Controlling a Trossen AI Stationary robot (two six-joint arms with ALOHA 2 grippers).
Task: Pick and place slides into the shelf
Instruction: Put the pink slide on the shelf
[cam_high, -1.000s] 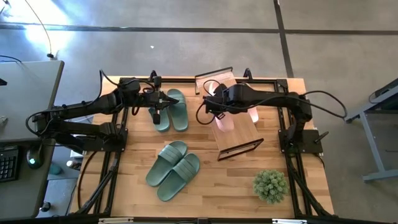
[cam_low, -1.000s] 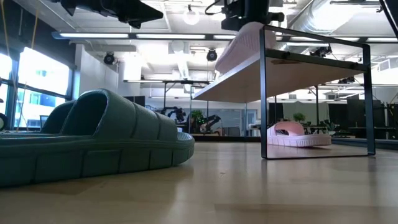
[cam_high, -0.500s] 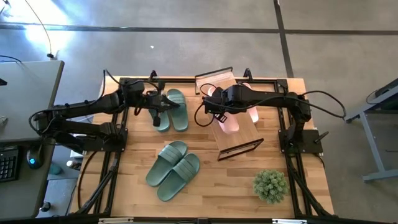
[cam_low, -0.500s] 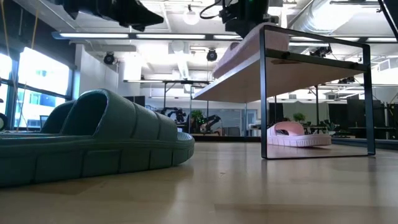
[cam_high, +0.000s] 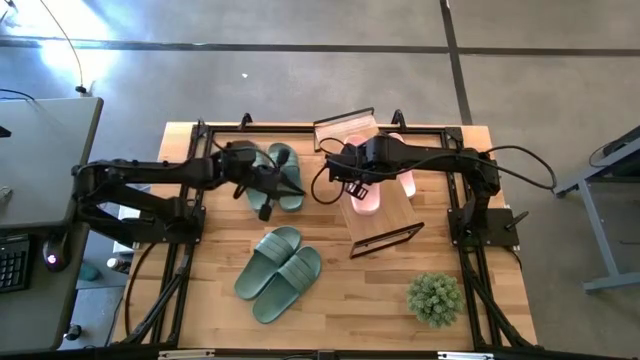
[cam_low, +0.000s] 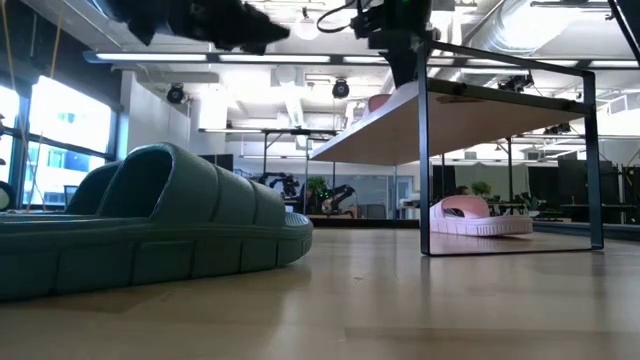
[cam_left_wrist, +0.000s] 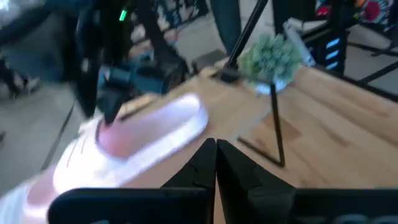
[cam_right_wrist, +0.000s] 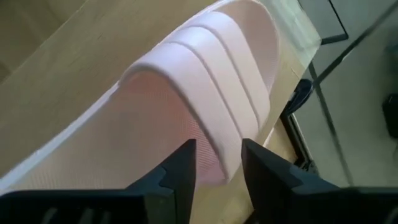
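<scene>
Right wrist view: right gripper gapes over the pale pink ribbed rubber slide — apparently releasing it on the wooden shelf (left gripper, nine o'clock, pinched empty).

Open right gripper over pink slide.

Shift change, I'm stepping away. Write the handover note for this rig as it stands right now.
Right gripper: open, just above the pink slide lying on the shelf top.
Left gripper: shut, empty, over the far green pair.
Second pink slide: lies on the table beside the shelf, along its right side, not on top.
Near green pair: on the table, untouched.
Done: one pink slide on the shelf.
Left: the other pink slide and four green ones. The plant is not part of the job.
</scene>
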